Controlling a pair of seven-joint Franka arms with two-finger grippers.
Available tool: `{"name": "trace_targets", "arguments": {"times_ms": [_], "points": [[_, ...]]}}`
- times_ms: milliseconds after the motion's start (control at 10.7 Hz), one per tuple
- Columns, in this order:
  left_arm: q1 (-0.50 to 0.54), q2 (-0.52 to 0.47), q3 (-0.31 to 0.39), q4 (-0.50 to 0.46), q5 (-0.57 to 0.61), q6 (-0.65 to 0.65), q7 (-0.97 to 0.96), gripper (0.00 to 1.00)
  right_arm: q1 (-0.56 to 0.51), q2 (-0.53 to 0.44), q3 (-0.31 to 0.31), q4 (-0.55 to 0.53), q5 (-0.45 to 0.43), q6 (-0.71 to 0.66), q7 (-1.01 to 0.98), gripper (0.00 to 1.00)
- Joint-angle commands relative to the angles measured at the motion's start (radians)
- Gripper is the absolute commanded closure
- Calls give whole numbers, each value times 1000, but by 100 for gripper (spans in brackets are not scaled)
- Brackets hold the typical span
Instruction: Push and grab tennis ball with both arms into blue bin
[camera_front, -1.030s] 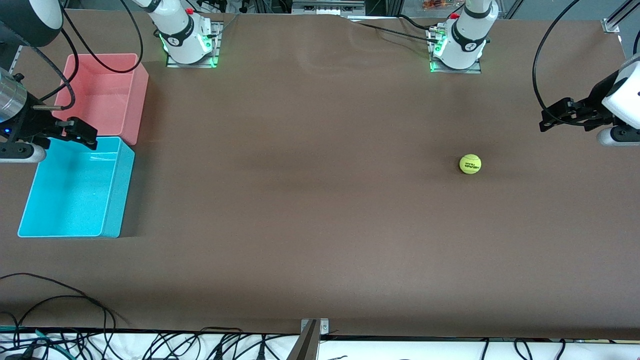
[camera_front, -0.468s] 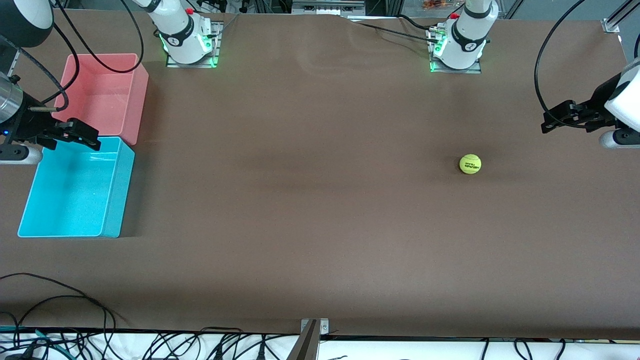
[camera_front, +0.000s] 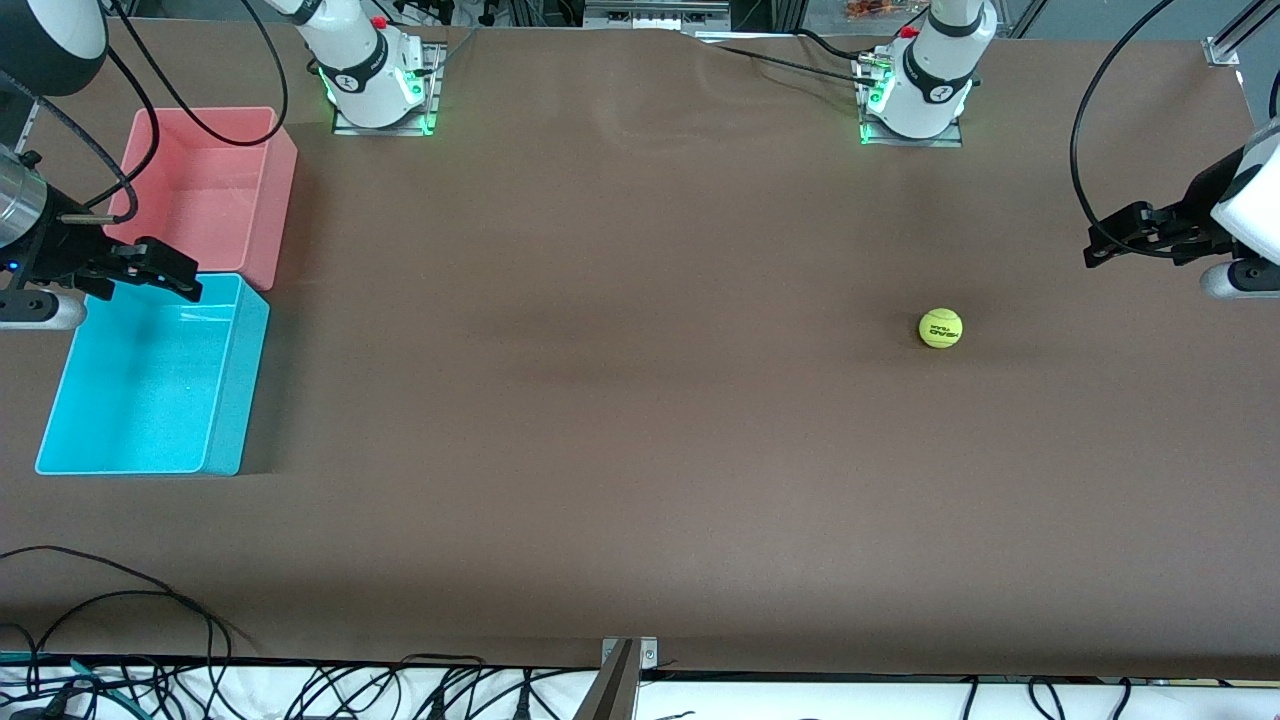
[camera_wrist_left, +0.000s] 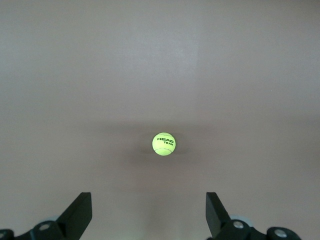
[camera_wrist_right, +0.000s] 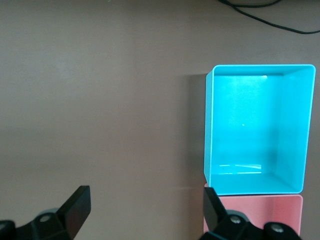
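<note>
The tennis ball (camera_front: 940, 328) lies on the brown table toward the left arm's end, yellow-green with dark lettering. My left gripper (camera_front: 1105, 240) hangs open over the table near that end, well apart from the ball. The left wrist view shows the ball (camera_wrist_left: 164, 144) ahead of the left gripper (camera_wrist_left: 148, 200), with nothing between its fingers. The blue bin (camera_front: 150, 390) stands empty at the right arm's end. My right gripper (camera_front: 170, 270) hovers open over the bin's edge beside the pink tub. In the right wrist view the blue bin (camera_wrist_right: 257, 125) lies ahead of the right gripper (camera_wrist_right: 145, 197).
A pink tub (camera_front: 205, 190) touches the blue bin, farther from the front camera, and shows partly in the right wrist view (camera_wrist_right: 260, 215). Both arm bases (camera_front: 375, 80) (camera_front: 915, 90) stand along the table's back edge. Black cables (camera_front: 100, 600) trail at the front edge.
Both hands shifted only slightly over their ends of the table. The ball has stayed where it was, and both grippers have stayed open.
</note>
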Motion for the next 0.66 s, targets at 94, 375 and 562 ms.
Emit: {"name": "trace_targets", "arguments": {"times_ms": [94,375,562], "points": [[2,4,-5,15,-16,-9,4,0,-5,4,1,-1,18,-6,6,0],[5,4,-2,15,-16,-9,4,0,-5,4,1,-1,18,-4,6,0],[3,4,-3,15,-16,-9,4,0,-5,4,1,-1,18,-4,8,0]]}}
